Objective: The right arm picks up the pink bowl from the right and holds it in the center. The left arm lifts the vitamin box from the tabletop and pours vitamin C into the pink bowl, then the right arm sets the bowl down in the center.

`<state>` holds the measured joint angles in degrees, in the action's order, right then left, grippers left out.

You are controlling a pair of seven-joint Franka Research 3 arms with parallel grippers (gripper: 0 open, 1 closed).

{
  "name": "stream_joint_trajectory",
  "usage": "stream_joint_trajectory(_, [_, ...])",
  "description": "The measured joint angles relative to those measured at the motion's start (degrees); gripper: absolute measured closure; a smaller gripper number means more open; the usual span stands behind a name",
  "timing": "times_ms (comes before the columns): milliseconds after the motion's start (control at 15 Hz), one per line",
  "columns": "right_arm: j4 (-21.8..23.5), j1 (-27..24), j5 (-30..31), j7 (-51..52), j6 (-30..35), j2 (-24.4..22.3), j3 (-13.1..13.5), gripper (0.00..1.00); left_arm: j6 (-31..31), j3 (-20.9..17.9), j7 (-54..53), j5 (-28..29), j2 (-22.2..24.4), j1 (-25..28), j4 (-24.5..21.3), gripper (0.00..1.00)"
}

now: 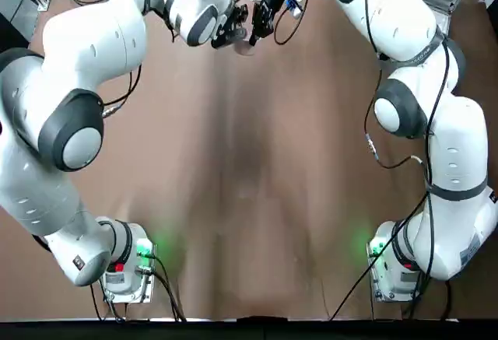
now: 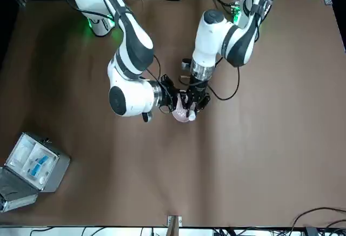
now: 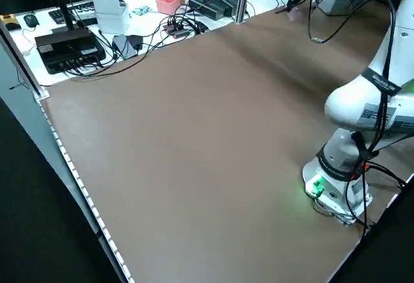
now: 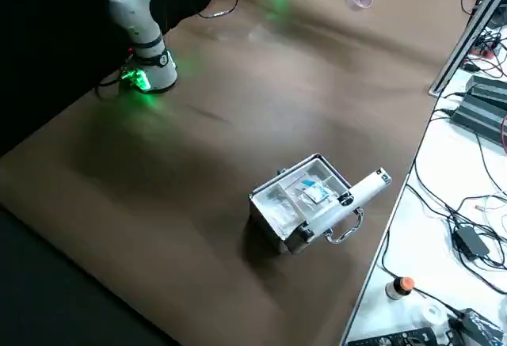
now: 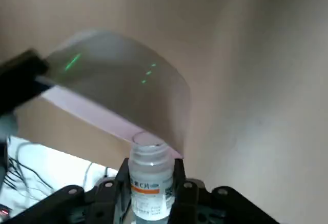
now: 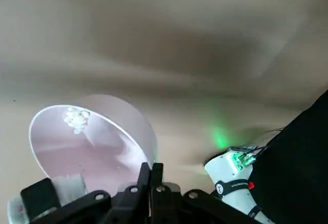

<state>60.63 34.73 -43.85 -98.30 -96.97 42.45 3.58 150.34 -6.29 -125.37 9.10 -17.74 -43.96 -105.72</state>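
Note:
The pink bowl [image 2: 183, 113] hangs above the middle of the far part of the table, tilted. My right gripper [image 2: 173, 96] reaches in sideways and is shut on its rim [image 6: 148, 157]. Small white tablets [image 6: 77, 117] lie inside the bowl [image 6: 87, 147]. My left gripper [image 2: 193, 101] points down from above, right beside the bowl, and is shut on the vitamin box [image 5: 149, 183], a small white bottle with an orange-marked label. The bottle's open mouth sits at the edge of the bowl [image 5: 118, 90]. In the top view both grippers, left [image 1: 232, 35] and right [image 1: 258, 27], meet at the far edge.
An open grey case [image 2: 32, 166] with blue-white contents lies near the table's far corner on my right side, also seen as the grey case [image 4: 305, 199] in the right side view. Cables, a keyboard and a small pink box [image 3: 168, 1] crowd the white bench past the table's far edge.

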Motion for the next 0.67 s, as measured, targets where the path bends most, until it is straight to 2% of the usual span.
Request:
stream_joint_trajectory(200, [0.07, 0.18, 0.0, 0.0, 0.4, 0.09, -0.04, 0.98, -2.64, 1.92, 5.91, -8.21, 0.34, 2.96, 0.23, 0.65])
stream_joint_trajectory(267, [0.08, 0.25, 0.0, 0.0, 0.5, 0.15, -0.05, 0.98, -5.4, 2.06, 9.8, -13.23, 0.44, 3.89, 1.04, 0.65])
stream_joint_trajectory(667, [-0.02, 0.18, 0.0, 0.0, 0.24, 0.14, 0.05, 0.98, -11.11, 2.16, 24.77, -25.0, 0.42, 6.19, 4.35, 0.65])
